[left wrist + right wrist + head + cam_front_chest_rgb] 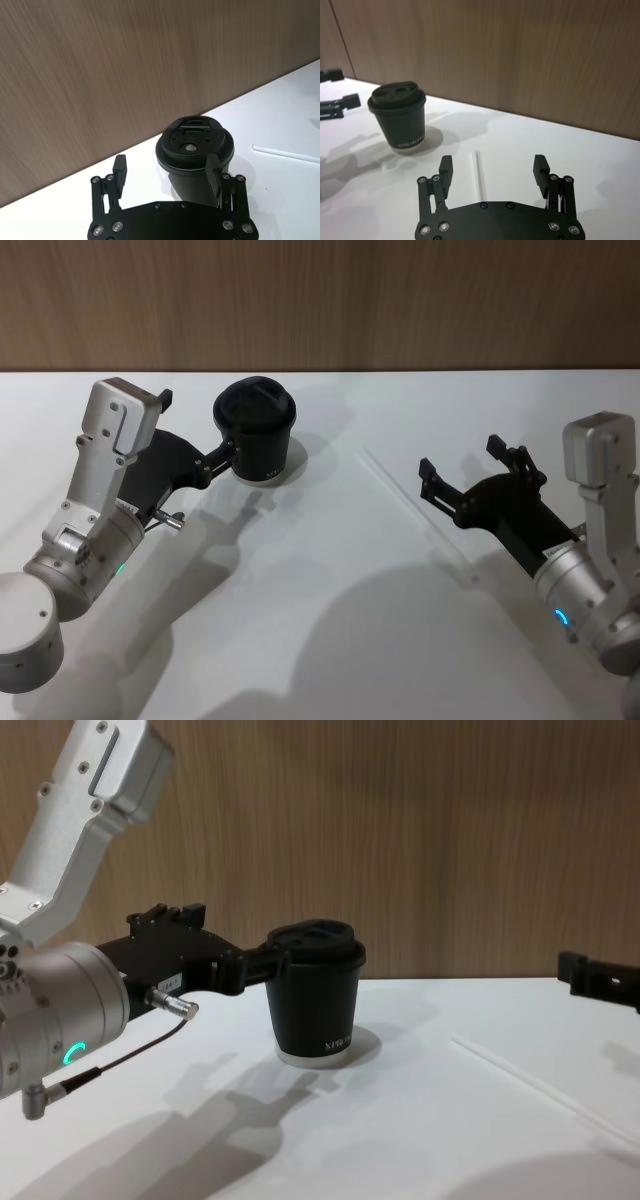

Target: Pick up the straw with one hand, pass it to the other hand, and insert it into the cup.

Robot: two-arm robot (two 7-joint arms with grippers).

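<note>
On the white bench, the straw waits between the blue-lit fingers

Over on the left, the long black left gripper (197,424) with the green-teal ring light sits low beside the small black paper cup (255,435) with its domed plastic lid. Its fingers are spread wide and hold nothing. One fingertip is right at the cup's wall, and I can't tell if it touches. The cup stands upright towards the back of the white bench (450,400), with a brown wood-panelled wall (400,300) behind.

Moving right, the long thin white straw (420,512) lies flat on the bench, clear of the cup. It runs on a diagonal from near the cup's right side down towards the robot's right. And there's the long black right gripper (493,162) with the blue ring light, raised above the bench, fingers wide and empty. From its wrist the straw shows between the two fingers, closer to one, with its long axis pointing away along the reach, so a squeeze would pinch straight across it. This is clearly the nearer arm, and my read is that the pick calls for a straight drop. Nothing stands in the way; the cup and left gripper are well off to the side.
</note>
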